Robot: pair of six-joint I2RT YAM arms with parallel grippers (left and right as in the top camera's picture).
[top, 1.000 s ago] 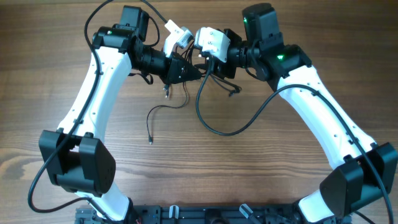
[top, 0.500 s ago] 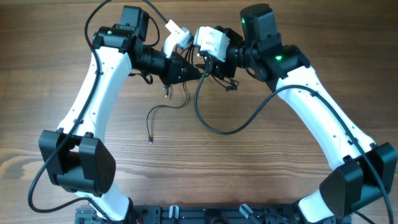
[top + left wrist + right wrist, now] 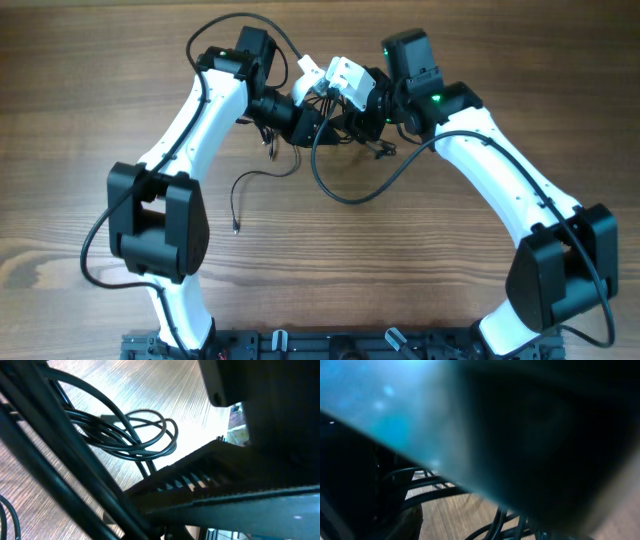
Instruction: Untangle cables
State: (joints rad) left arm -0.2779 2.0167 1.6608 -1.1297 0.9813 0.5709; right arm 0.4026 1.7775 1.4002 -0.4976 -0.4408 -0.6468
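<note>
The cables are thin black cords bunched in a tangle (image 3: 347, 135) at the table's far middle. One cord (image 3: 262, 178) trails down from it to a small plug end (image 3: 235, 226). My left gripper (image 3: 312, 122) sits shut at the tangle's left side; whether a cord is pinched in it does not show. In the left wrist view, coiled cord loops (image 3: 150, 435) lie on the wood beyond dark blurred bars. My right gripper (image 3: 340, 102) hangs over the tangle from the right. The right wrist view is mostly blocked and blurred, with a few cords (image 3: 500, 520) showing below, and its jaws are hidden.
The thicker black loop (image 3: 350, 198) is the right arm's own camera cable, sagging from its wrist back along the arm. The left arm (image 3: 190, 120) arches in from the left. Bare wooden table (image 3: 80, 150) lies on both sides and in front.
The left arm's elbow and shoulder have swung right, and the right arm has shifted left. The two grippers now crowd closer over the tangle. The trailing cord's plug end barely moved.
</note>
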